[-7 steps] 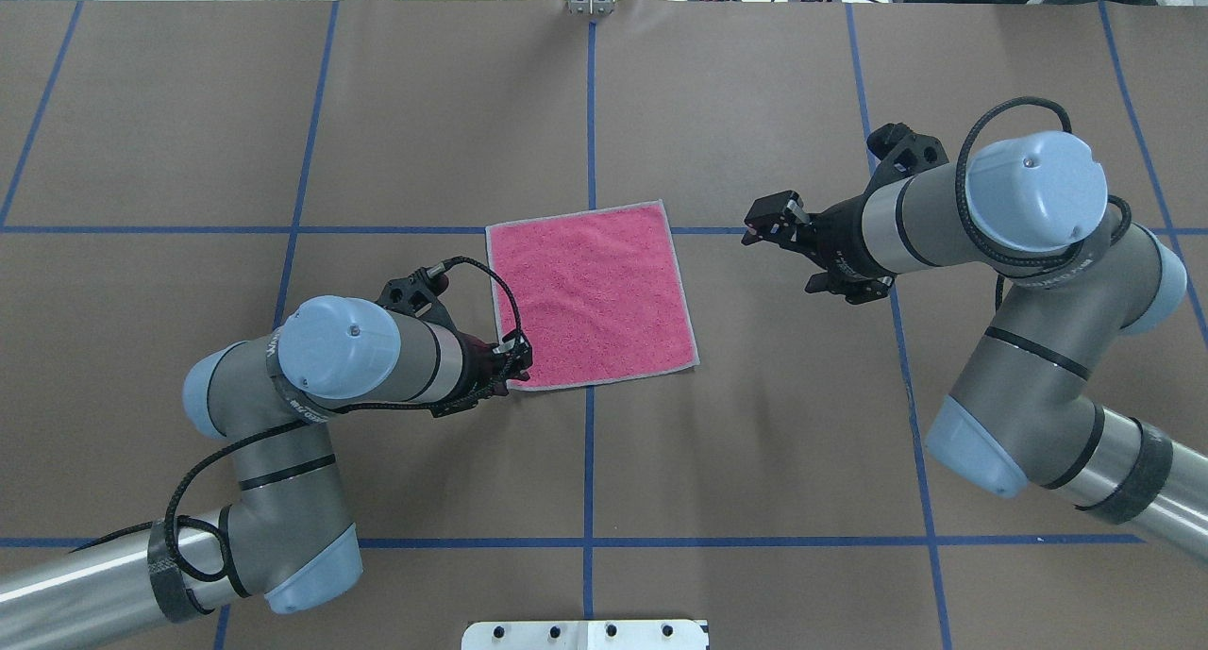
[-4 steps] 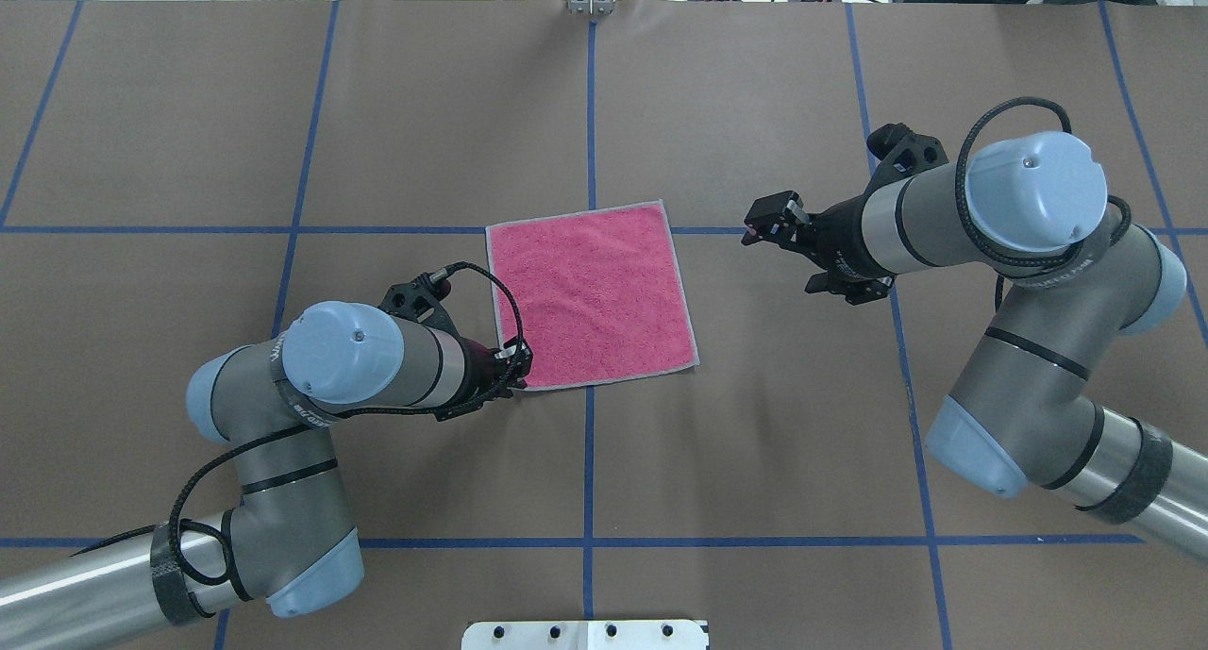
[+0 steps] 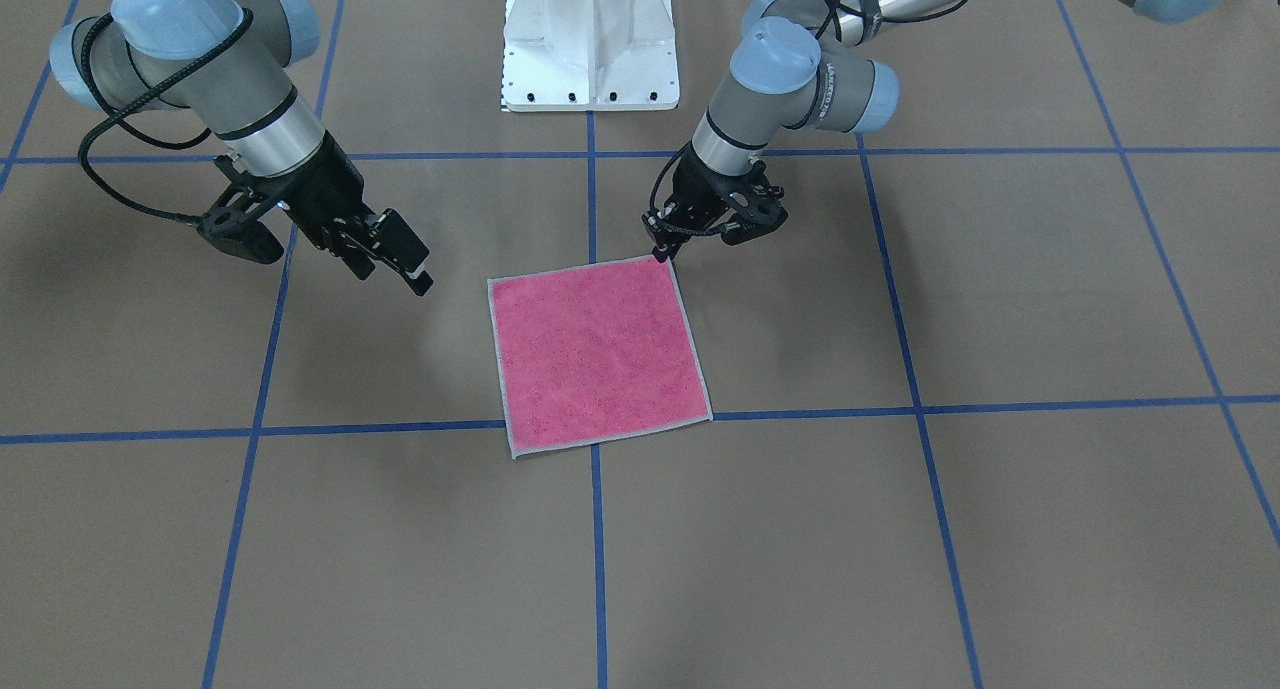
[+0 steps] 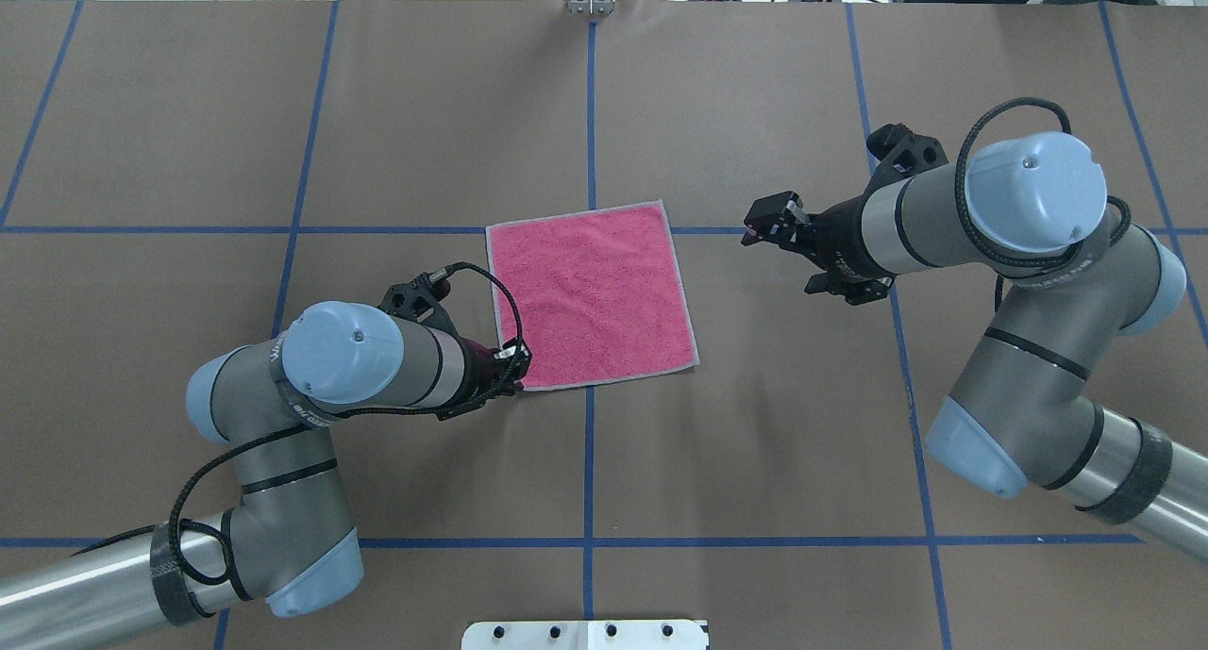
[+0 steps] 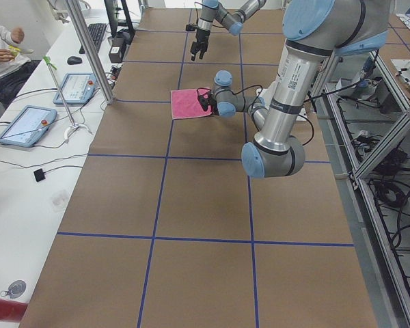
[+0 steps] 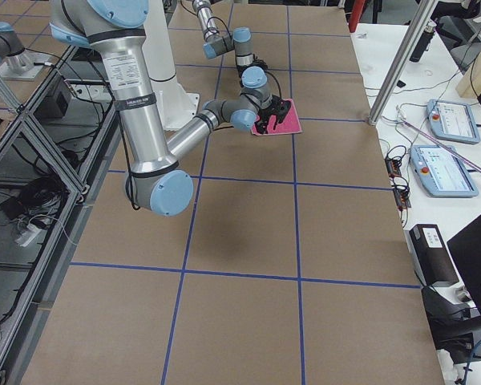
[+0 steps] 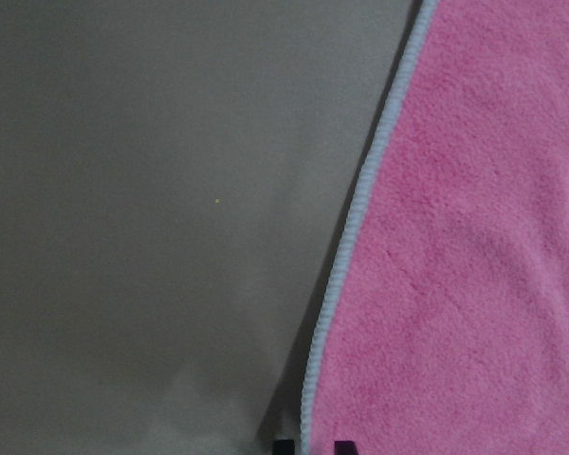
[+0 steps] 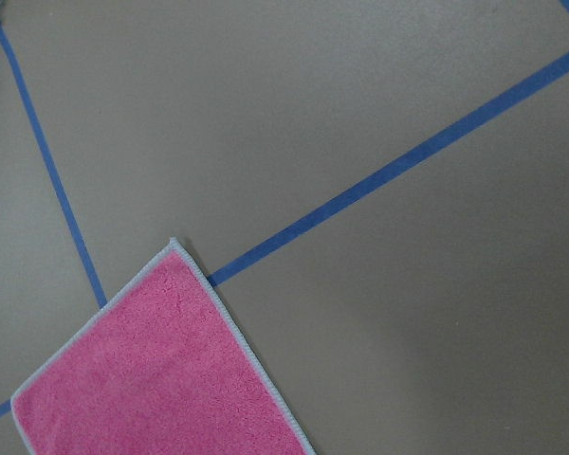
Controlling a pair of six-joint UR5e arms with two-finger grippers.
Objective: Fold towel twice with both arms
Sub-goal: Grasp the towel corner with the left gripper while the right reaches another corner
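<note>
Two arms are at the brown counter [image 4: 755,442], and almost nothing has changed since a moment ago. The left arm [image 4: 349,353] has barely moved but has drawn its claw nearly closed, and the right arm [image 4: 1029,192] has stayed put. The towel [image 4: 590,296] lies flat in the same spot, pink side up, near the middle of the counter where two lines of blue tape [image 4: 590,112] cross. The left claw [image 4: 519,365] is down at the towel's corner nearest the robot on its left side. Its two black fingertips [image 7: 284,445] sit very close together with the towel's pale edge between them, so it looks pinched on the cloth. The right claw [image 4: 763,221] hangs above the counter, well apart from the towel, with its fingers spread. A black cable [image 4: 505,301] from the left arm loops over the towel's left edge and hides a little of it. The robot's white base [image 3: 590,39] stands behind the towel. In the side view, tablets [image 5: 25,125] and a metal pole [image 5: 89,51] stand on a white desk, where a person's hand [image 5: 15,34] shows at the corner. The corner under the left claw is hidden from above, the fingertips are cut off at the bottom of the wrist view, and the towel's underside cannot be seen.
</note>
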